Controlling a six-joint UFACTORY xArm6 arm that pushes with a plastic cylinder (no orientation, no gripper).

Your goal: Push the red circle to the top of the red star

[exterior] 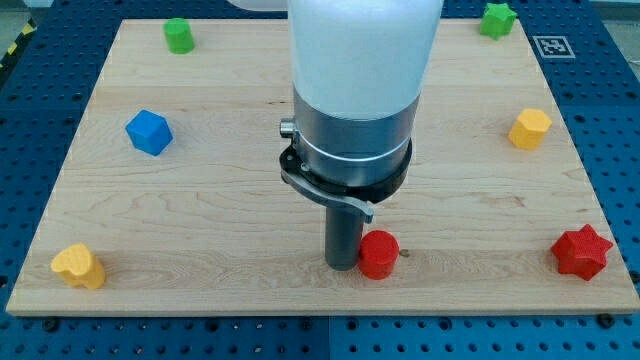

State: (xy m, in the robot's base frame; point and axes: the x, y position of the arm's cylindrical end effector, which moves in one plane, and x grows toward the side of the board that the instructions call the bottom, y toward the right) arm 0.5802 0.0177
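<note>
Tip [343, 265] touching red circle [379, 254] from view's left; no gripper in view, state untellable. Approach step. Next: push rightward, then upward above red star [582, 252].

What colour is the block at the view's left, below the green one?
Blue, shown clearly in the camera view, the only one.
</note>
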